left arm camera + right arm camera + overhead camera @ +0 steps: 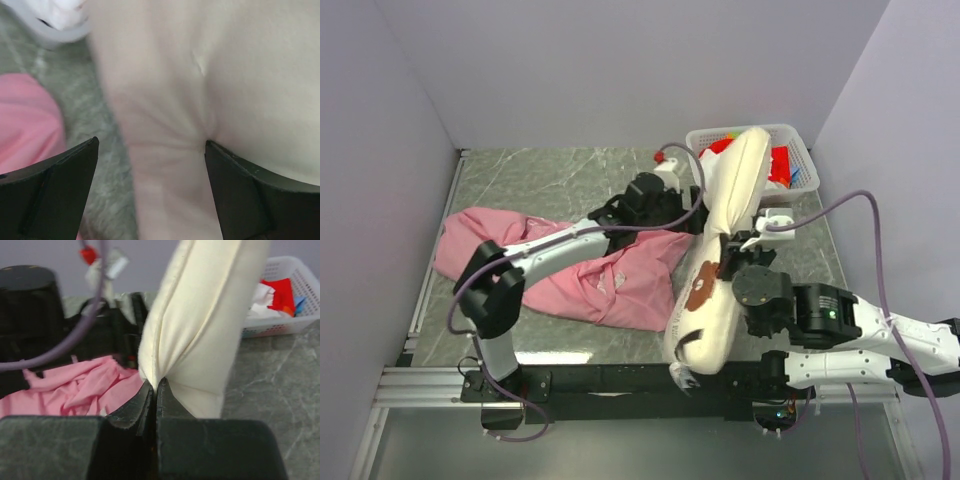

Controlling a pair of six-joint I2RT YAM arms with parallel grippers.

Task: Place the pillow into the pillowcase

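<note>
Marbled table [550,175] — pillowcase [620,285] part-hidden

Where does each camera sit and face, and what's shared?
Top external: overhead, behind the robot, looking down on the table; both arms show.
Left wrist: on the left arm, facing the pillow close up; open jaws show.
Right wrist: on the right arm, facing the basket; jaws shut on the pillow.
Shared: all show pillow and pillowcase.
</note>
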